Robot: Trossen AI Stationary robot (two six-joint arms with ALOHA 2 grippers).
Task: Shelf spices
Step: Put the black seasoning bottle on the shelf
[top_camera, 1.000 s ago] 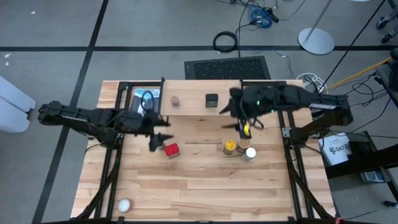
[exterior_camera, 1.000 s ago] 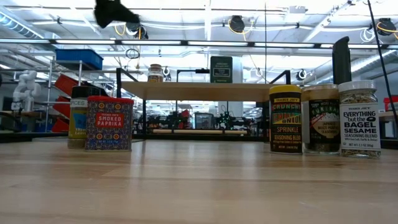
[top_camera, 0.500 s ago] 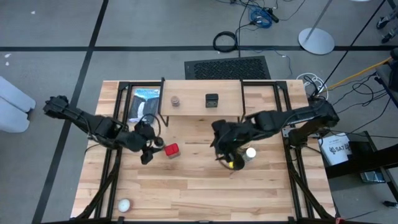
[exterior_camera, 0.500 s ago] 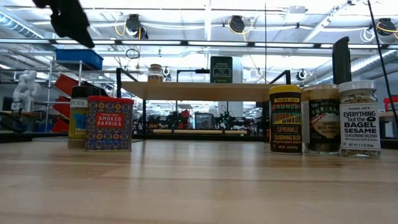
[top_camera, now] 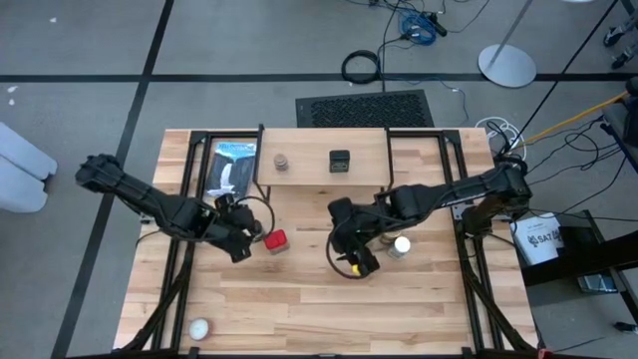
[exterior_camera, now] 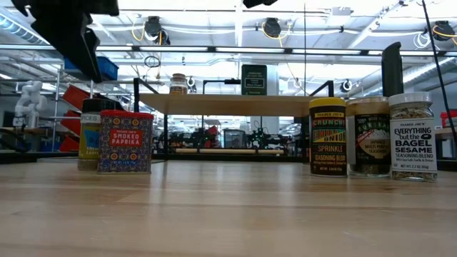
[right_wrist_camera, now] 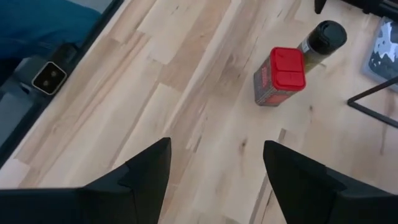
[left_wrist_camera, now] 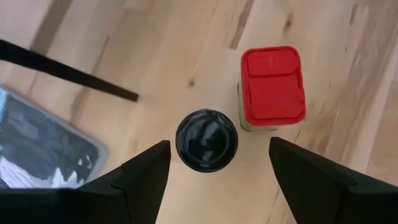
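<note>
Since a second ago my left tool [left_wrist_camera: 214, 165] has dropped from beside the shelf [top_camera: 324, 165] to hover, fingers spread, over the small dark-lidded jar [left_wrist_camera: 206, 140] by the red tin [left_wrist_camera: 272, 87]. My right tool [top_camera: 349, 261], also spread and empty, has swung out over the bench [top_camera: 299, 309].

blue-and-black package [top_camera: 230, 165], white ball [top_camera: 199, 328], wooden table [top_camera: 309, 299]

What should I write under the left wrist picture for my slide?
Open left gripper hovering above the small dark-lidded jar beside the red tin on the wooden table.

Red tin [left_wrist_camera: 272, 87] right by the black-lidded jar [left_wrist_camera: 206, 139] under the left gripper [left_wrist_camera: 217, 163]; pale wood table [left_wrist_camera: 155, 56]; blue-and-black package [top_camera: 230, 165].
</note>
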